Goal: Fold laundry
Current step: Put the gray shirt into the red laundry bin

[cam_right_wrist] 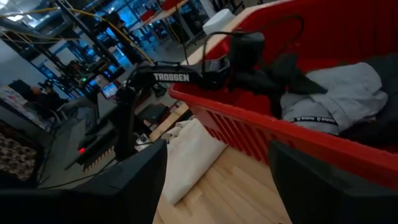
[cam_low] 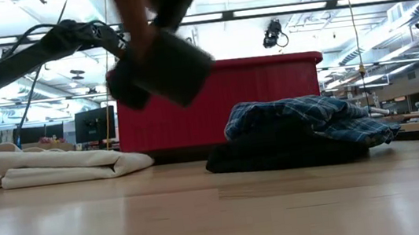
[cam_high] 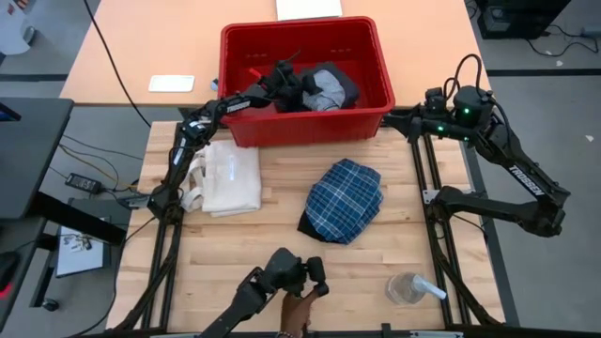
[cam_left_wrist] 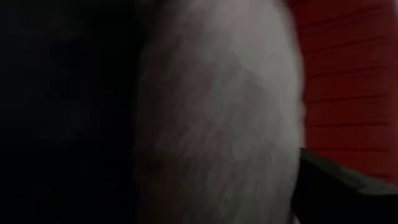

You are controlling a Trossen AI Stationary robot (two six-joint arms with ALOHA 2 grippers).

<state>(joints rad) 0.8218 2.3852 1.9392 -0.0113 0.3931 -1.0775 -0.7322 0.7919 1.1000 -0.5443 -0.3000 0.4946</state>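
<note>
Two pieces already lie folded on the wooden table (cam_high: 225,253), so I judge the work is partly done and the step in hand is fetching the next piece. Nearest, at the bottom edge of the high view, a person's hand (cam_high: 293,317) is under a dark device (cam_high: 291,272), with a clear plastic item (cam_high: 410,288) to its right. Past these, at the middle of the frame, is the plaid garment (cam_high: 344,199), doubled over with a dark edge showing below it. Well apart from it, at centre left, sits a cream cloth (cam_high: 232,176), squared up. Farther on, at top centre, the red bin (cam_high: 305,127) holds the grey garment (cam_high: 326,86) and, touching it on its right, the dark garment. The left gripper (cam_high: 282,80) is down inside the bin at the grey garment. Its wrist view is filled with grey cloth and darkness, so I cannot tell whether it has a hold. The right gripper (cam_right_wrist: 217,180) waits beside the bin's right corner, at the upper right of the high view, jaws spread and holding nothing. To do this well, the left arm should take one garment only, near an edge and not in the bunched middle. It should lift straight up until the cloth clears the rim, because the two pieces lie tangled and one could drag the other out. The bare wood in front of the bin, between the two folded pieces, looks the best place to spread it.
</note>
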